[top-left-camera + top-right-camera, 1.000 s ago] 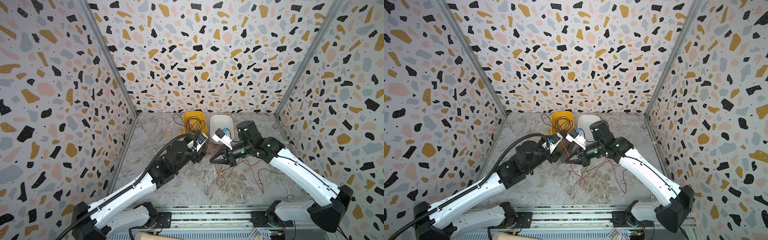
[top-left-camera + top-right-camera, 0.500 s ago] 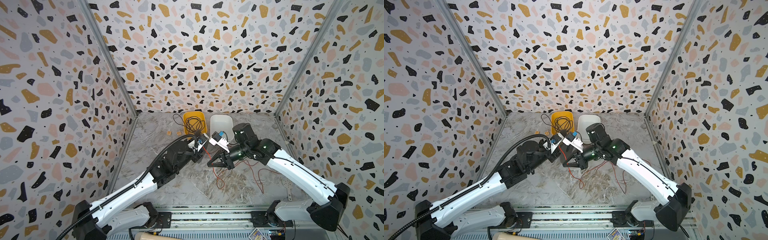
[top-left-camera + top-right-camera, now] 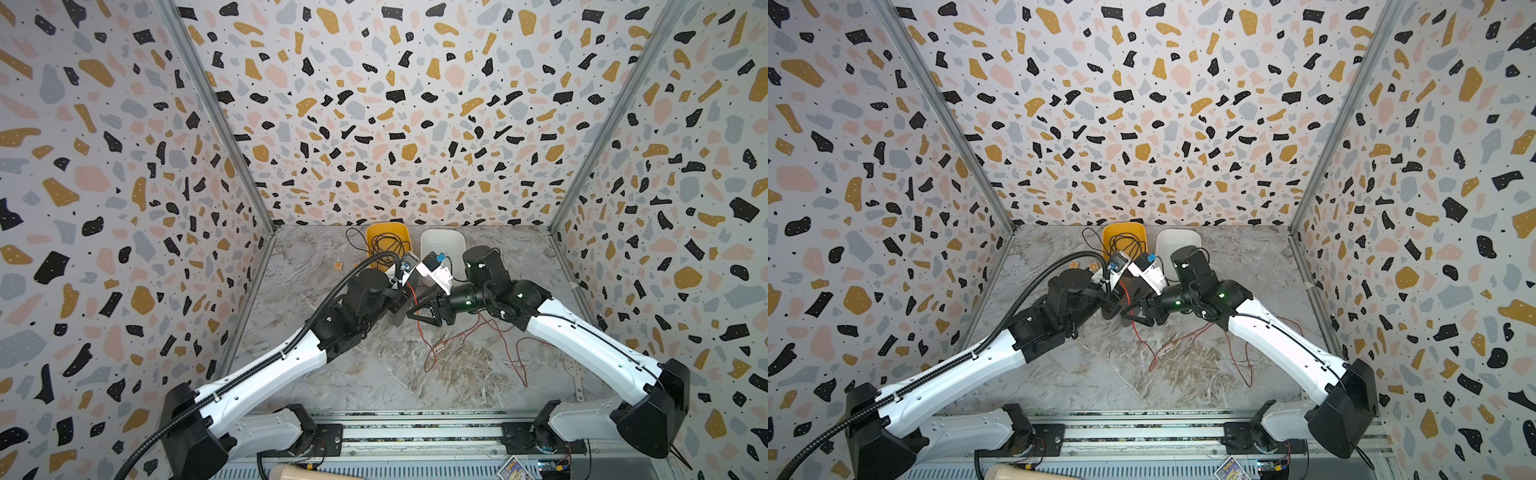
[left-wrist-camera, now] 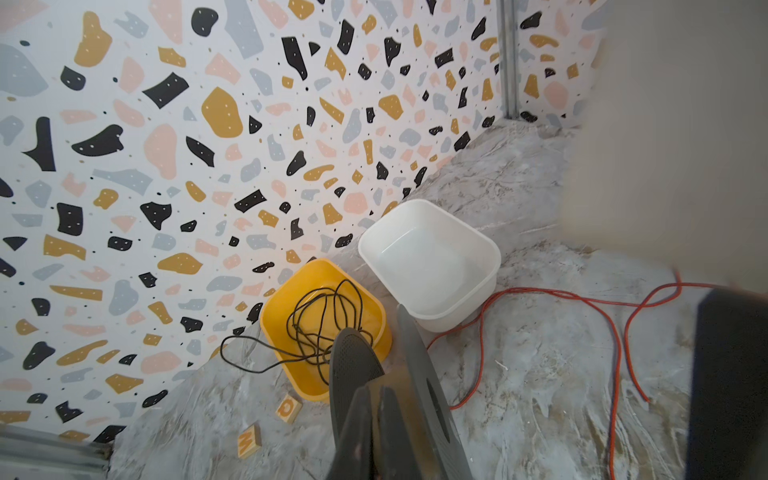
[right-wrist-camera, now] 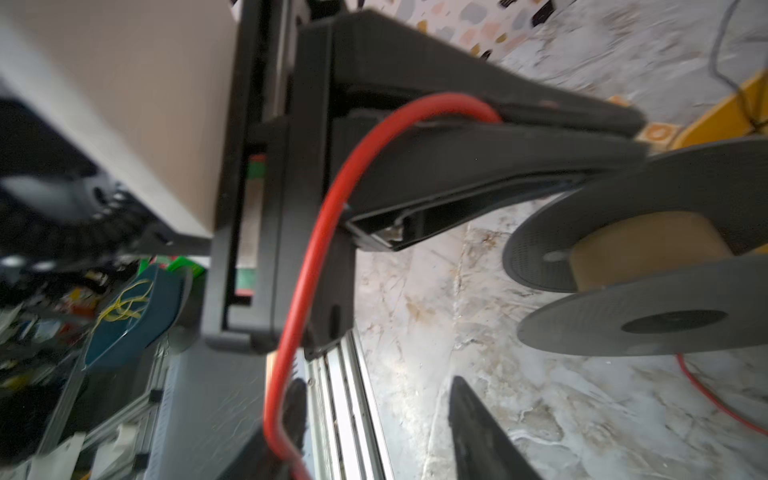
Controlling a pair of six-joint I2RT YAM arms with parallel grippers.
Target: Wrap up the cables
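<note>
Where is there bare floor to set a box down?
Bare: the front floor between the arms, left of the red wire; the back right corner beside the white tub. Crowded: the middle, where the left end effector meets the right end effector.

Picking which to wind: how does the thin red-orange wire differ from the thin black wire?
The thin red-orange wire sprawls in loose curves over the marble table and rises off it; the thin black wire sits coiled in the yellow plastic tub, one end trailing over its rim. The red-orange wire looks far longer than the black one. Both are thin and flexible.
</note>
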